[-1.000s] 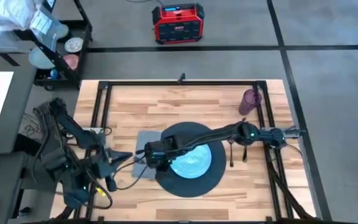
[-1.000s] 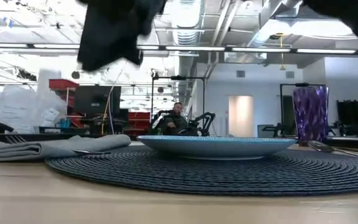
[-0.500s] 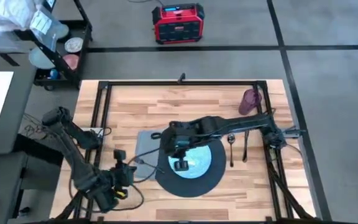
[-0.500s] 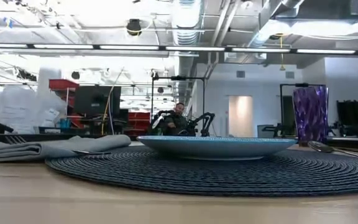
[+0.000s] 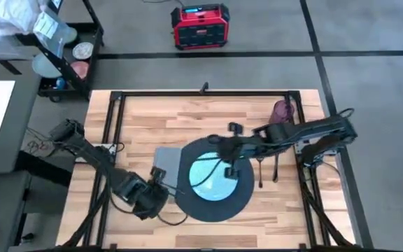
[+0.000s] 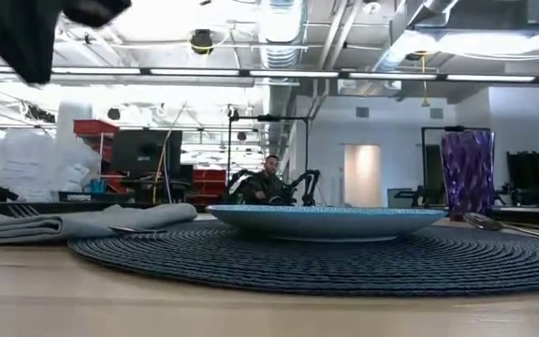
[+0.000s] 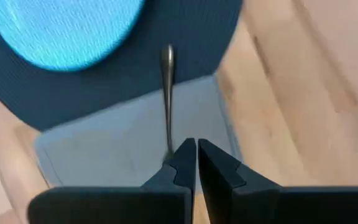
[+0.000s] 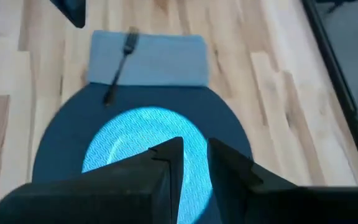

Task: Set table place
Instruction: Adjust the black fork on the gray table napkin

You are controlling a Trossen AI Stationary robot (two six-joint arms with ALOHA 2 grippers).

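Surface: one mat, one plate centred on it, one napkin touching the mat on the left arm's side. One fork is laid on the napkin, handle end reaching onto the mat. Two more utensils are seen just beside the mat on the right arm's side; the spoon is nearer the mat, the knife just beyond it. One cup is stood upright near the far right corner.

Left claw is held well above the napkin at the fork's tine end, fingers nearly together, nothing between them. Right claw is held over the plate, fingers a little apart, nothing gripped.

One person is seen far off in the low view, past the plate.
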